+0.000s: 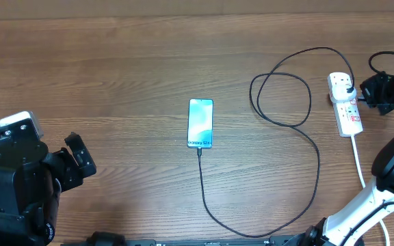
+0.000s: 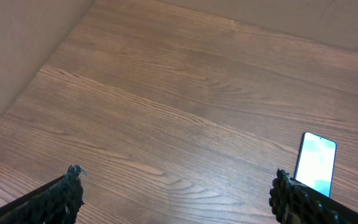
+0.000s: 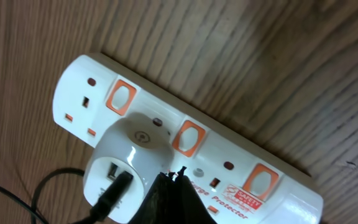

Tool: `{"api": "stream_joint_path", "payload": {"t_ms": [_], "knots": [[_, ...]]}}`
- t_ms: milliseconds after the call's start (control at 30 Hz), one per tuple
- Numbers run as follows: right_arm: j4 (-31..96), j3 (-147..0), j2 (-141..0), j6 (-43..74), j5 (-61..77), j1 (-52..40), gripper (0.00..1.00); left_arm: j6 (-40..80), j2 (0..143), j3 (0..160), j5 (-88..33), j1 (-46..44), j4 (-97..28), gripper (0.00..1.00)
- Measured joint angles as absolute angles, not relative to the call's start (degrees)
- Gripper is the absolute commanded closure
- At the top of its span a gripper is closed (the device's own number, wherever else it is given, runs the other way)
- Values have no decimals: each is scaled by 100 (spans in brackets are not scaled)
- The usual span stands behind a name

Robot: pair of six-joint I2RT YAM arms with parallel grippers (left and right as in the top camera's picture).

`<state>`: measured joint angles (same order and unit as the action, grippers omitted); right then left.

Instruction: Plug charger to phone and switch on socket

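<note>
The phone (image 1: 200, 123) lies flat mid-table with its blue-cyan screen lit; it also shows in the left wrist view (image 2: 316, 163). The charger's thin black cable (image 1: 318, 171) meets the phone's near end, curves right, loops and reaches the socket (image 1: 348, 113). In the right wrist view the socket (image 3: 241, 155) is a white strip with orange-red switches. A white adapter (image 3: 126, 155) sits in it, with the cable's black connector (image 3: 114, 193) plugged in. My right gripper (image 3: 174, 175) is shut, its tips near the strip's right edge, beside the adapter. My left gripper (image 2: 176, 190) is open and empty, left of the phone.
The socket's thick white cord (image 1: 358, 160) runs toward the front right edge, beside the right arm's white base (image 1: 351, 212). The left arm's black body (image 1: 16, 184) fills the front left corner. The table is bare wood elsewhere.
</note>
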<state>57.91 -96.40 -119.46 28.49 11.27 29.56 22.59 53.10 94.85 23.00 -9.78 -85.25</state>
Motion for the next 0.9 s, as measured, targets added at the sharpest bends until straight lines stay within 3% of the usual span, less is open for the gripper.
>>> {"api": "stream_joint_path", "payload": {"t_ms": [500, 900], "knots": [[6003, -9808, -12116, 2867, 917, 2700, 96, 2259, 5312, 9485, 2303, -978, -8442, 0], [6392, -9944, -12182, 2858, 707, 3079, 96, 2259, 5312, 9485, 2300, -978, -8440, 0]]}}
